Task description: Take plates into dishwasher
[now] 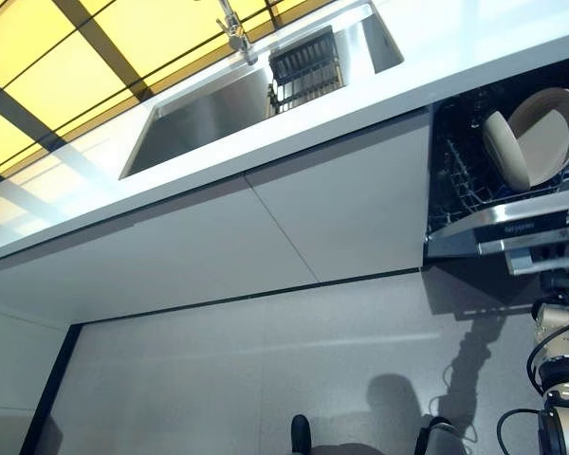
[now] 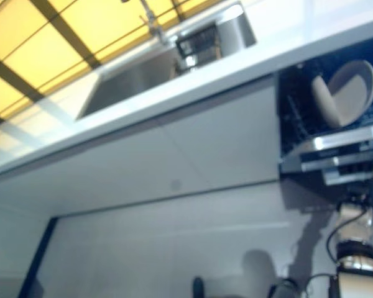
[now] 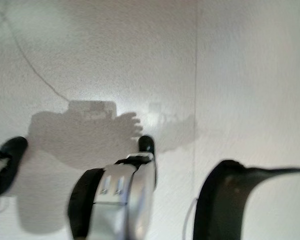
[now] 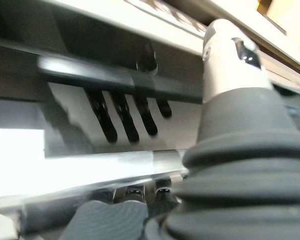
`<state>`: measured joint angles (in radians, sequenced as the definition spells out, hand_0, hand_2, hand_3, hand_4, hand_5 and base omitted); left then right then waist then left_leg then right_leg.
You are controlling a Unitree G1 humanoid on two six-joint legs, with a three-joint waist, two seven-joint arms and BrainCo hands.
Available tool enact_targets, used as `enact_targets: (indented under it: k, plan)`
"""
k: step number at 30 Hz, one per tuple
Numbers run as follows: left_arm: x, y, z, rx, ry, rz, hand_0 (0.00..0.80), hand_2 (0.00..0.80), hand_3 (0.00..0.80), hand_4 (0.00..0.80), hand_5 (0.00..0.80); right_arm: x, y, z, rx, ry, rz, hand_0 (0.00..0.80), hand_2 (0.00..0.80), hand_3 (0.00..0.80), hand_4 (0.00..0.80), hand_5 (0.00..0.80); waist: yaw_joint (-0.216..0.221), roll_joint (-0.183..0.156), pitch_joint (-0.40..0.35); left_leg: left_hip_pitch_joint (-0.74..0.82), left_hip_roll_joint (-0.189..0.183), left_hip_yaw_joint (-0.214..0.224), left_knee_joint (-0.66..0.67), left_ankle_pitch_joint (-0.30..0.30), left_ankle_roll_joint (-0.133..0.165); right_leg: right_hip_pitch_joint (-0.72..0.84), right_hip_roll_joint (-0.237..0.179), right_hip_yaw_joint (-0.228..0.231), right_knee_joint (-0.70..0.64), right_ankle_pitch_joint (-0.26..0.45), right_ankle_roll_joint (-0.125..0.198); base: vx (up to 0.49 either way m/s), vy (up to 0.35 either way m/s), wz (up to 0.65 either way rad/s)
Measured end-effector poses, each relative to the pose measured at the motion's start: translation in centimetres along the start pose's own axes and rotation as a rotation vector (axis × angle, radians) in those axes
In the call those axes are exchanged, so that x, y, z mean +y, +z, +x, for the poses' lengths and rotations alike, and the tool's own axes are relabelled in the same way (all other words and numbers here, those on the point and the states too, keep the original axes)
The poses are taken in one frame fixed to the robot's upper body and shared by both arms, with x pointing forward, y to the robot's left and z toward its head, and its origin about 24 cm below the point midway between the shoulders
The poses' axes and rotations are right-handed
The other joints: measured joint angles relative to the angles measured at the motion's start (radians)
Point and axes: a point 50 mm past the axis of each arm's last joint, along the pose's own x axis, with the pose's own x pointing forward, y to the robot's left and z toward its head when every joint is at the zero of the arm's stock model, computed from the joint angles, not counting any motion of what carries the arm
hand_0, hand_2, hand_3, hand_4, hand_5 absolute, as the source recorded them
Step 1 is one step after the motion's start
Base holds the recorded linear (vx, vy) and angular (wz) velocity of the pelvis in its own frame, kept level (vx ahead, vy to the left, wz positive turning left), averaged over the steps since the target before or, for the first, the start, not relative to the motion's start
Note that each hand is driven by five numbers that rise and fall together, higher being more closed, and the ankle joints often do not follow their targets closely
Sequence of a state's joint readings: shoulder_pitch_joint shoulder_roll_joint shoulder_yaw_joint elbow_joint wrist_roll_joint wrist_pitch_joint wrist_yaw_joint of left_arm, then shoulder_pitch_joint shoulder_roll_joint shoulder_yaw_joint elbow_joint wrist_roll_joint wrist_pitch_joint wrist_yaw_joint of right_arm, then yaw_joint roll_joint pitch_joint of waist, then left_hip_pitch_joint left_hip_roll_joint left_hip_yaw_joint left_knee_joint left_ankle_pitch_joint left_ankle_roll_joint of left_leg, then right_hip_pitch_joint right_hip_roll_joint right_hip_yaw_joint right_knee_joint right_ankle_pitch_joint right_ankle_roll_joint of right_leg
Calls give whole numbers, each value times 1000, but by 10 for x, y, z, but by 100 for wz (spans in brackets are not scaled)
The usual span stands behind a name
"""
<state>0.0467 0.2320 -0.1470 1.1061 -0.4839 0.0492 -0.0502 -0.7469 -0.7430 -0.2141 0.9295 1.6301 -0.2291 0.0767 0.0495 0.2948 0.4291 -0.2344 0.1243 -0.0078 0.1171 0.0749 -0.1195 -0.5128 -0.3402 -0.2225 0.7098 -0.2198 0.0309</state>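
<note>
A steel sink (image 1: 209, 114) with one faucet (image 1: 232, 28) and one dark wire rack (image 1: 306, 68) is set in the white counter (image 1: 360, 104), far left of the right hand. Two beige round plates (image 1: 541, 137) stand on edge, overlapping, in the open dishwasher (image 1: 493, 180). Below them, the right hand (image 4: 135, 192) hooks its spread fingers (image 4: 122, 117) under the silver door edge (image 1: 522, 223). The left hand (image 3: 125, 190) hangs relaxed over bare floor (image 3: 90, 60).

The white worktop (image 1: 379, 100) holds a steel sink (image 1: 209, 118) with a dark rack (image 1: 306, 68) inside. In the dishwasher rack (image 1: 474, 180), above the right hand (image 4: 225, 60), two beige plates (image 1: 536, 142) stand on edge.
</note>
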Motion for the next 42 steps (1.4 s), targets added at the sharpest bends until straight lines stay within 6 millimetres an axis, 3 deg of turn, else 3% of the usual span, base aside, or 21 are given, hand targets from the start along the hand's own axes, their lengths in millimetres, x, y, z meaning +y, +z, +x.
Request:
enact_targets:
  k: [8, 10, 13, 15, 18, 20, 29, 35, 36, 37, 39, 42]
  plan:
    - [1, 6, 0, -30, -1, 4, 0, 0, 0, 0, 0, 33, 0, 11, 56, 83, -45, 0, 0, 0, 0, 0, 40, -15, 11, 56, 18, 0, -25, 15, -11, 122, 4, -72, -62, 1, 17, 67, -2, 20]
    - [1, 8, 0, -35, -1, 8, 0, 0, 0, 0, 0, 37, 5, 13, 58, 99, -131, 0, 0, 0, 0, 0, 57, -24, 14, 70, 20, 2, -29, 15, -11, 152, 6, -82, -81, 6, 26, 103, 6, 18]
    - [4, 9, 0, -34, 4, 36, 0, 0, 0, 0, 0, 38, 0, 12, 114, 105, -230, 0, 0, 0, 0, 0, 57, -50, 7, 99, 23, 6, -33, 15, -11, 205, 13, -90, -114, 8, 37, 22, 18, 16]
    - [9, 11, -1, -40, 8, 39, 0, 0, 0, 0, 0, 36, -5, 11, 159, 104, -274, 0, 0, 0, 0, 0, 61, -92, -12, 108, 26, 9, -37, 14, -12, 229, 21, -92, -142, 14, 46, 6, 34, 8]
    - [13, 14, -1, -48, 14, 41, 0, 0, 0, 0, 0, 23, -8, 9, 206, 65, -321, 0, 0, 0, 0, 0, 59, -129, -34, 122, 29, 22, -42, 12, -14, 267, 28, -96, -187, 33, 57, 14, 44, 5]
    - [14, 16, -2, -53, 17, 44, 0, 0, 0, 0, 0, 13, -9, 6, 245, 48, -371, 0, 0, 0, 0, 0, 59, -135, -43, 124, 30, 37, -54, 10, -14, 275, 35, -96, -225, 54, 57, -3, 14, -2]
    - [19, 19, -2, -68, 30, 48, 0, 0, 0, 0, 0, -51, -18, -20, 370, -104, -427, 0, 0, 0, 0, 0, 48, -130, -66, 141, 21, 60, -69, 11, -14, 327, 46, -89, -345, 134, 79, 5, 25, -6]
    - [22, 17, -2, -64, 42, 33, 0, 0, 0, 0, 0, -113, -40, -64, 514, -244, -491, 0, 0, 0, 0, 0, 43, -158, -147, 183, 28, 73, -100, 11, -13, 386, 66, -90, -438, 173, 93, 16, 17, -5]
    - [24, 17, -2, -60, 50, 20, 0, 0, 0, 0, 0, -139, -49, -89, 579, -309, -516, 0, 0, 0, 0, 0, 41, -173, -161, 209, 33, 81, -113, 11, -13, 425, 79, -90, -480, 187, 96, 19, 3, -5]
    - [24, 17, -2, -60, 51, 20, 0, 0, 0, 0, 0, -149, -52, -99, 603, -336, -523, 0, 0, 0, 0, 0, 41, -180, -170, 214, 35, 82, -117, 11, -13, 433, 83, -90, -491, 188, 96, 62, 50, -1]
    - [23, 16, -2, -47, 51, 26, 0, 0, 0, 0, 0, -195, -60, -154, 741, -497, -582, 0, 0, 0, 0, 0, 37, -214, -219, 240, 39, 88, -147, 10, -13, 472, 95, -89, -553, 209, 101, 79, 82, 1]
    - [24, 11, -1, -9, 62, 65, 0, 0, 0, 0, 0, -228, -59, -204, 873, -617, -655, 0, 0, 0, 0, 0, 23, -246, -272, 271, 32, 92, -179, 11, -13, 523, 106, -87, -639, 244, 112, 47, 85, -2]
